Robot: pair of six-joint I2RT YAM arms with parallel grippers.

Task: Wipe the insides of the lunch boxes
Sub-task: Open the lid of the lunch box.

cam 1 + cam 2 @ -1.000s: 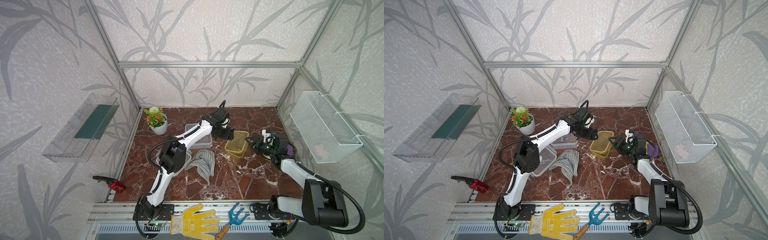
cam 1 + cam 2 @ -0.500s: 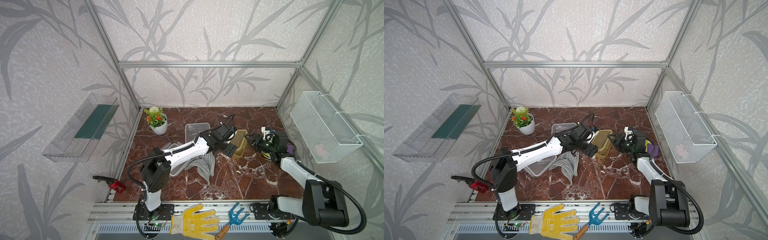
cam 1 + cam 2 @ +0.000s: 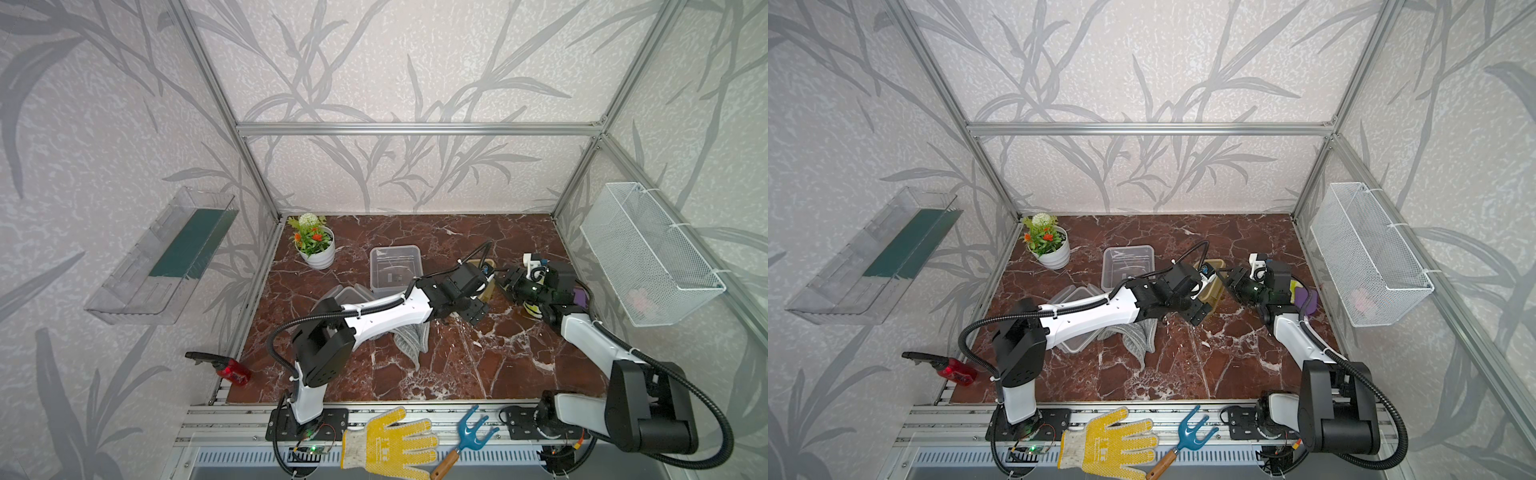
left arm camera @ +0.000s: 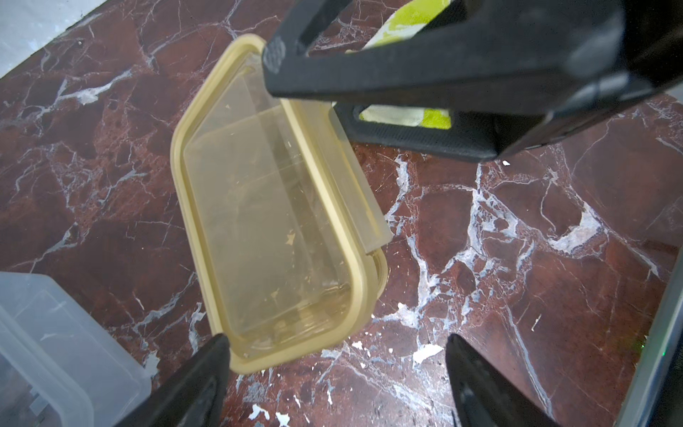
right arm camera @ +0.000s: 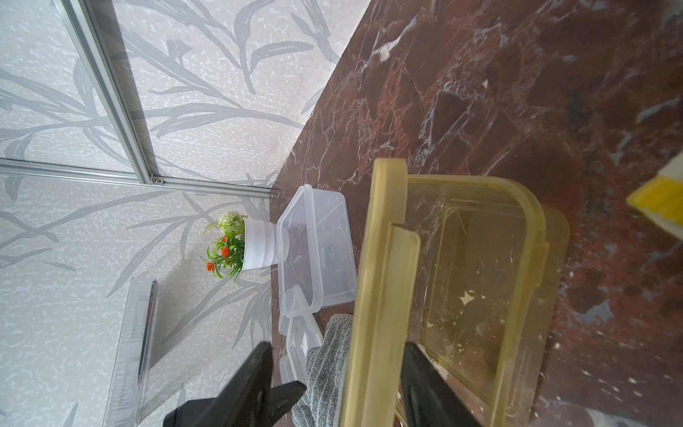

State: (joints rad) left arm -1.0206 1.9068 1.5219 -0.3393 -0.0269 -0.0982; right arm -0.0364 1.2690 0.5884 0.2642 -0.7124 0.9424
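The amber lunch box (image 3: pixel 486 291) (image 3: pixel 1212 289) is tipped up on its side at centre right, with its opening toward the left arm. Pale crumbs stick inside this box (image 4: pixel 273 222) (image 5: pixel 473 277). My right gripper (image 3: pixel 505 282) (image 5: pixel 338 349) is shut on its long wall, one finger inside and one outside. My left gripper (image 3: pixel 473 311) (image 4: pixel 338 344) hangs open just in front of the box's near end, holding nothing. The clear lunch box (image 3: pixel 395 270) (image 3: pixel 1127 266) stands open behind the left arm. A grey striped cloth (image 3: pixel 411 336) lies under that arm.
A clear lid (image 3: pixel 1071 299) lies left of the cloth. A yellow sponge (image 3: pixel 532 309) and a purple thing (image 3: pixel 579 297) sit under the right wrist. A flower pot (image 3: pixel 316 245) stands back left. The wire basket (image 3: pixel 648 257) and the clear tray (image 3: pixel 162 257) hang on the side walls.
The left arm swung from the back forward and raised its open gripper in front of the amber box. The right gripper kept that box tipped up on its side.
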